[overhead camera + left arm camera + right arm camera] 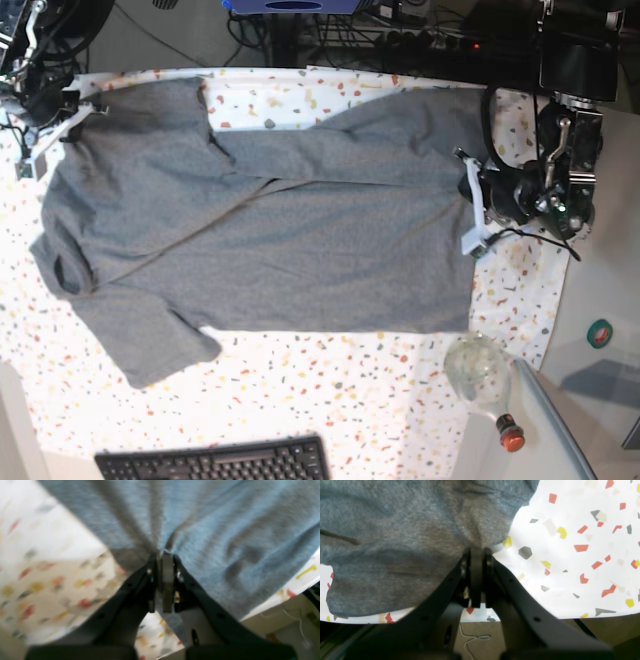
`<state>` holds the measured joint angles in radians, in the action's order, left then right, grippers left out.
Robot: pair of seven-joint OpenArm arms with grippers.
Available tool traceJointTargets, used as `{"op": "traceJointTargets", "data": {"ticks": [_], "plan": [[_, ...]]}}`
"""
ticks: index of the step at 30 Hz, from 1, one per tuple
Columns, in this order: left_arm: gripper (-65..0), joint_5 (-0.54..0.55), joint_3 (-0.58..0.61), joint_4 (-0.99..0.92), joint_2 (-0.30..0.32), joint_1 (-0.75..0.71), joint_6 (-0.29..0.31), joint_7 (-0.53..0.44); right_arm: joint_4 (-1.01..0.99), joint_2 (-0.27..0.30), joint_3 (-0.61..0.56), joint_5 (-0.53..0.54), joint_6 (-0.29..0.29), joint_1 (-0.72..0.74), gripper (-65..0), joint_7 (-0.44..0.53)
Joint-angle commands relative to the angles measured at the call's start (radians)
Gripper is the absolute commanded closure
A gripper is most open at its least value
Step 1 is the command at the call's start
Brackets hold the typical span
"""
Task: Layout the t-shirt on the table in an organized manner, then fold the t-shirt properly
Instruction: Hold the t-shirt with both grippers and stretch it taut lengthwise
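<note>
The table (pixel 330 390) wears a white cloth flecked red, yellow and grey. The grey t-shirt (pixel 270 240) lies spread across its middle, reaching from nine o'clock to three o'clock, creased near the centre. A black keyboard (pixel 215 462) sits at six o'clock, and a clear bottle (pixel 480 375) with a red cap lies at five o'clock.

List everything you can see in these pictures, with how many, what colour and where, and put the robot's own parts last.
t-shirt: one, heather grey, spread across the table, partly folded over itself.
table: one, white cloth with red, yellow and grey flecks, under the shirt.
bottle: one, clear with a red cap, lying at the table's near right corner in the base view.
keyboard: one, black, bottom edge of the base view.
left pincer: one, black, shut on the t-shirt's edge.
right pincer: one, black, shut on the t-shirt's edge.
</note>
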<state>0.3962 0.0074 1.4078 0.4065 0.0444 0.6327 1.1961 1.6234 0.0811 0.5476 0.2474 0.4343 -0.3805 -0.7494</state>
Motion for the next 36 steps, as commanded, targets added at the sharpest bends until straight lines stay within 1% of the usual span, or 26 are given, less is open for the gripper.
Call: {"op": "traceJointTargets", "data": {"ticks": [1,12,15,17,20,23,25,27,30,33,36], "plan": [[-1.8,0.007,-0.011,0.038,0.009,0.007,0.005,0.005,0.018,0.009,0.002,0.005,-0.002,0.002,0.0,0.015],[0.0,0.002,-0.016,0.077,0.009,-0.021,-0.001,0.011,0.018,0.007,0.001,0.005,-0.002,0.004,0.0,0.014],[0.0,0.004,-0.017,0.089,0.027,-0.021,-0.001,0.011,0.018,0.007,0.007,0.005,-0.002,0.004,0.0,0.014],[0.0,0.005,-0.030,0.132,0.029,-0.028,-0.001,0.011,0.022,0.012,0.009,0.005,-0.002,0.004,0.0,0.014],[0.0,0.008,-0.157,0.258,0.019,-0.074,-0.001,0.029,0.042,0.016,0.009,0.005,-0.002,0.004,0.0,0.018],[0.0,0.008,-0.277,0.402,-0.013,-0.079,-0.001,0.120,0.099,0.016,0.010,0.005,-0.002,-0.001,0.0,0.018],[0.0,0.008,-0.324,0.485,-0.022,-0.082,-0.001,0.144,0.136,0.016,0.010,0.005,-0.002,0.004,0.0,0.015],[0.0,0.002,-0.314,0.514,-0.021,-0.082,-0.001,0.144,0.168,0.016,0.010,0.005,-0.004,0.007,0.0,0.015],[0.0,-0.010,-0.277,0.485,-0.022,-0.087,-0.001,0.144,0.182,0.016,0.010,0.003,-0.007,0.022,0.0,0.015],[0.0,-0.069,-0.228,0.430,-0.025,-0.091,-0.001,0.141,0.180,0.016,0.010,0.003,-0.007,0.019,0.0,0.015],[0.0,-0.135,-0.221,0.414,-0.047,-0.133,-0.001,0.080,0.177,0.009,0.010,0.003,-0.007,0.018,0.0,0.014]]}}
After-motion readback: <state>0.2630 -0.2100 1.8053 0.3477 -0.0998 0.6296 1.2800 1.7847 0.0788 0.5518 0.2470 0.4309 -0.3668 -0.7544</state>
